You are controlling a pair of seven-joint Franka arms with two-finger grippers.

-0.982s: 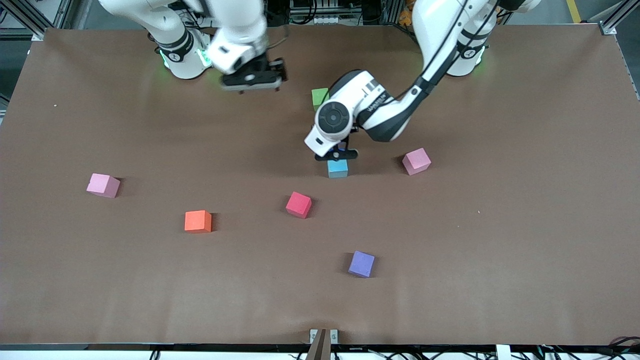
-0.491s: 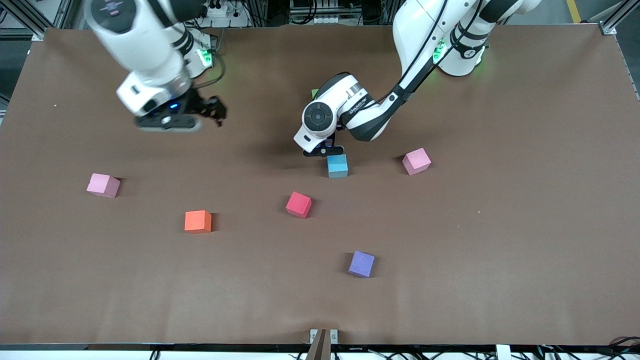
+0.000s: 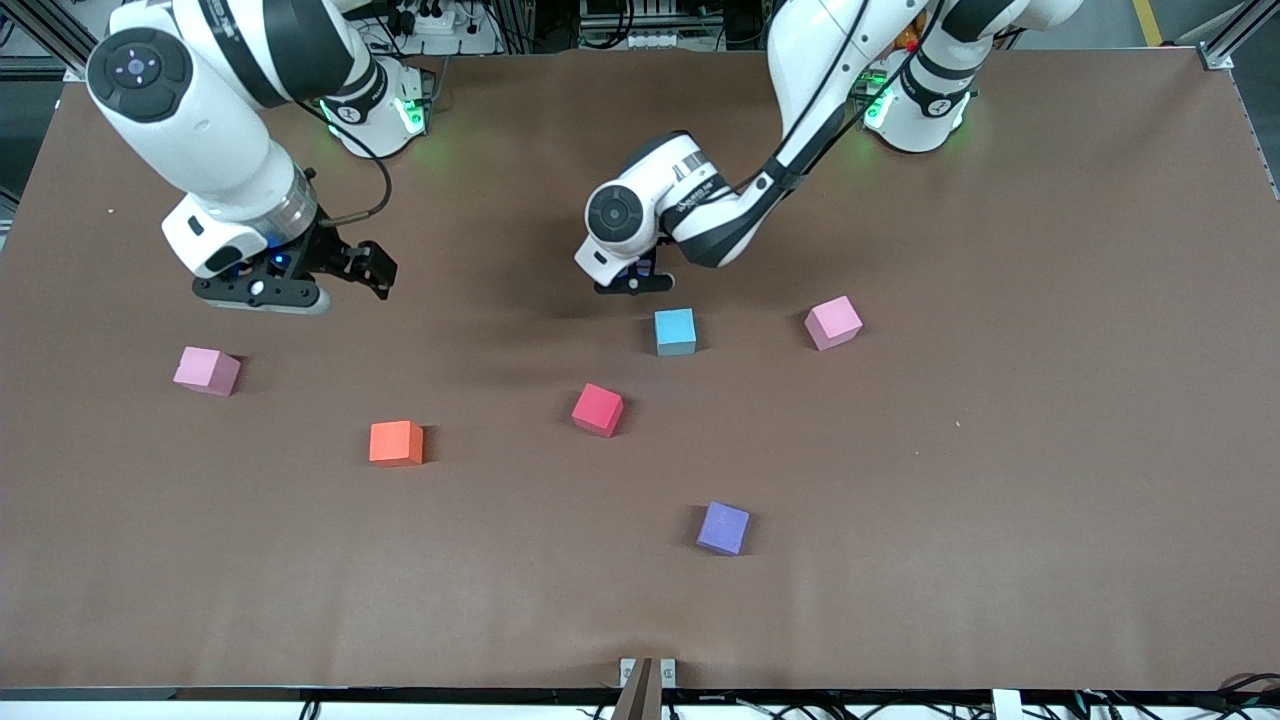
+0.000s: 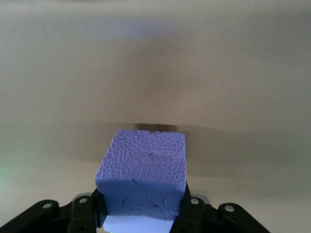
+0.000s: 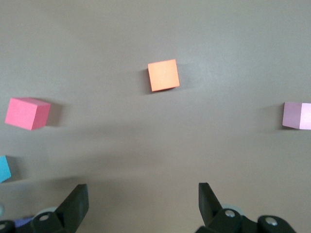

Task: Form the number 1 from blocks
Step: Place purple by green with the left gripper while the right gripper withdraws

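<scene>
Carrying a purple block (image 4: 144, 171) clamped in our left gripper (image 3: 632, 283), over bare table just above the light blue block (image 3: 675, 331); right gripper (image 3: 300, 285) gapes empty, pink block (image 3: 207, 370) and orange block (image 5: 163, 74) its nearest targets.

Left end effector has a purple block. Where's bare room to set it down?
Bare table from the pink block out to the left arm's end. Also the strip nearer the camera than the purple block. Crowded around blue and red.

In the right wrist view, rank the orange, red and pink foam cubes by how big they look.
1. Red foam cube, looks largest, showing two faces.
2. Orange foam cube, close to it; nearness to the camera makes this unsure.
3. Pink foam cube, cut off by the edge.
</scene>
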